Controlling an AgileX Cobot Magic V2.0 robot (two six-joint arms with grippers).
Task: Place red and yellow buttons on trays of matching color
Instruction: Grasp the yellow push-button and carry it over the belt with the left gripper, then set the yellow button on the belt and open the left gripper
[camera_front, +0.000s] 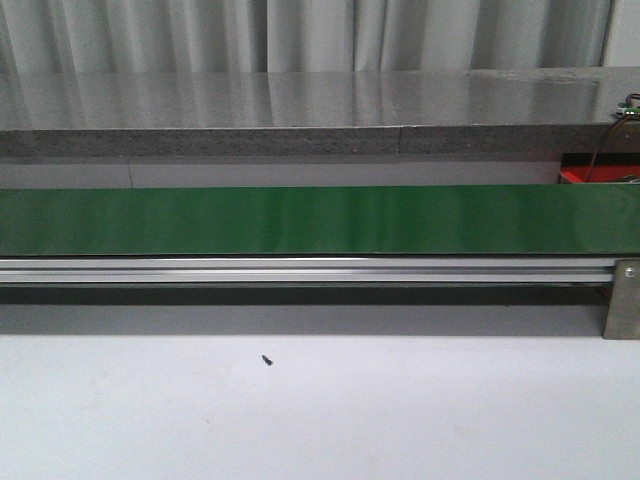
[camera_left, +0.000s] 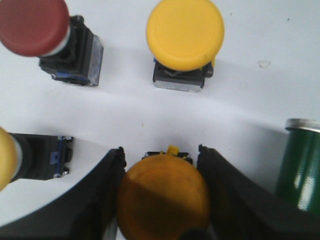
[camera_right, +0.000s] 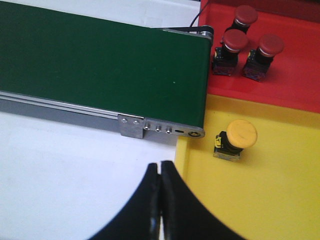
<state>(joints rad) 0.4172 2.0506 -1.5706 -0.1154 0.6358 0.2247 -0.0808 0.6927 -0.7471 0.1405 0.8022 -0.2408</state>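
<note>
My left end effector (camera_left: 162, 200) is clamped on a yellow button (camera_left: 163, 197) on the white counter (camera_left: 260, 90); my right end effector (camera_right: 160, 200) is pressed together beside the yellow tray (camera_right: 280, 200).

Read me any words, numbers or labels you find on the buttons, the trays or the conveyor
None can be read.
Yellow button in the yellow tray: small yellow tag on its base, marks too small.
Red buttons in the red tray: no print visible.
Green belt: plain.
Buttons near the left gripper: blurred.
</note>
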